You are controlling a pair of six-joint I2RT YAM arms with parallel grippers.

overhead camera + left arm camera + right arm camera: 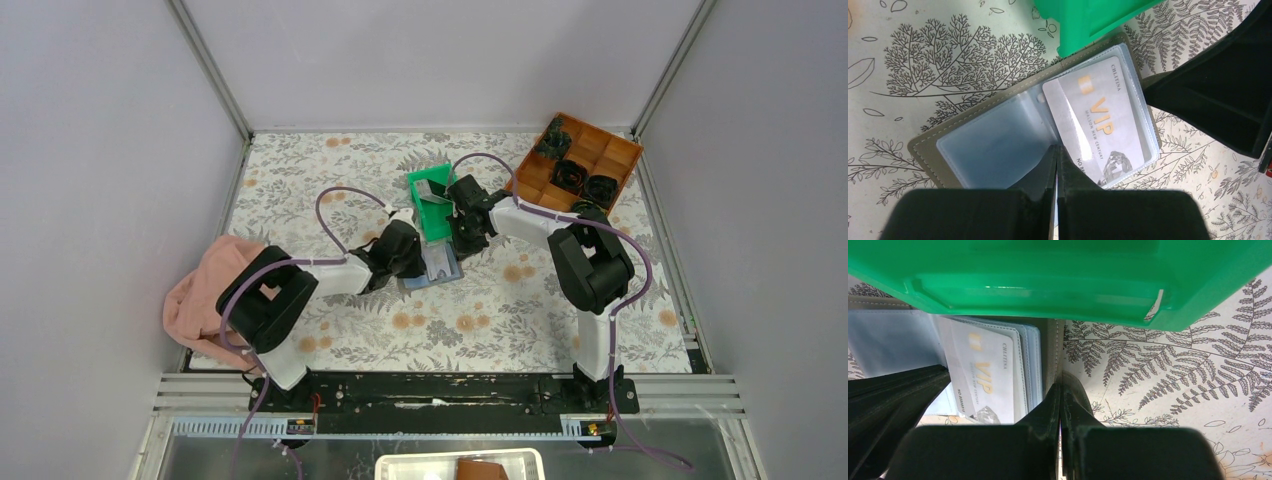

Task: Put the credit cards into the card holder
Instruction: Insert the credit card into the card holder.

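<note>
The card holder point(440, 266) lies open on the table, grey outside with blue-clear sleeves point(993, 145). A silvery VIP credit card point(1098, 120) sits in its right sleeve and also shows in the right wrist view point(985, 375). My left gripper point(1056, 148) is shut, its tips resting on the holder's middle fold. My right gripper point(1060, 388) is shut, its tips at the holder's grey right edge point(1050, 355). In the top view the left gripper point(415, 255) and right gripper point(468, 235) flank the holder. Another grey card point(432, 190) lies in the green bin.
The green plastic bin point(436, 205) stands right behind the holder, overhanging it in the right wrist view point(1048, 275). A brown compartment tray point(585, 165) with black parts is at the back right. A pink cloth point(205, 295) lies at the left.
</note>
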